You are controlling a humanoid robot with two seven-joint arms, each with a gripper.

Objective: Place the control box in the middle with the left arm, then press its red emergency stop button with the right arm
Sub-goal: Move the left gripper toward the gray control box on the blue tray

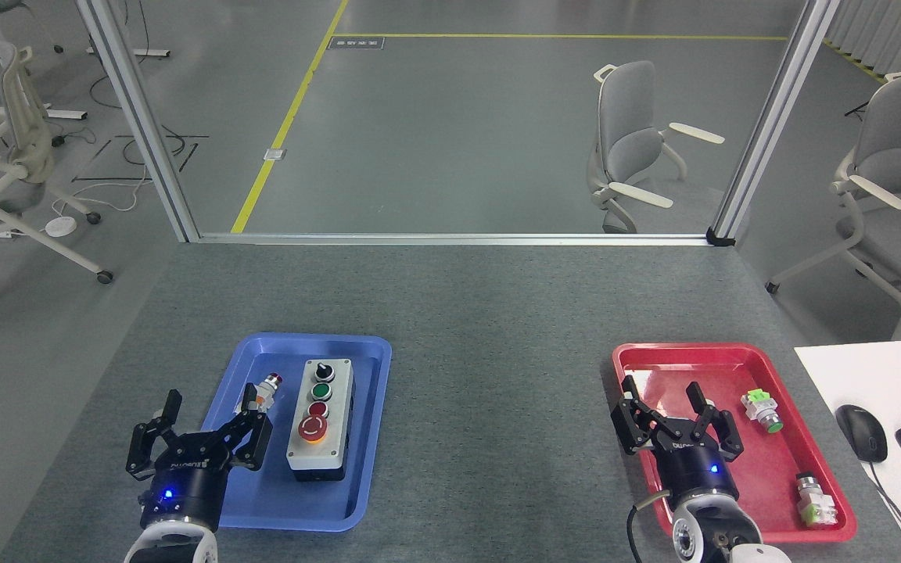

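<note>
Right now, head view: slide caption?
Grey-topped control box sits in blue plastic tray; both black claws, left and right, open, nothing grasped.

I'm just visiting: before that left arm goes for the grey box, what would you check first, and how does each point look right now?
1. Left gripper open: ok.
2. Control box lying flat in the blue tray, buttons up: ok.
3. Loose button part beside the box, close to the fingers: not ok.
4. Middle of the table free: ok.
5. Right gripper open, over the red tray, out of the way: ok.
6. Emergency stop button unpressed: cannot tell.
</note>
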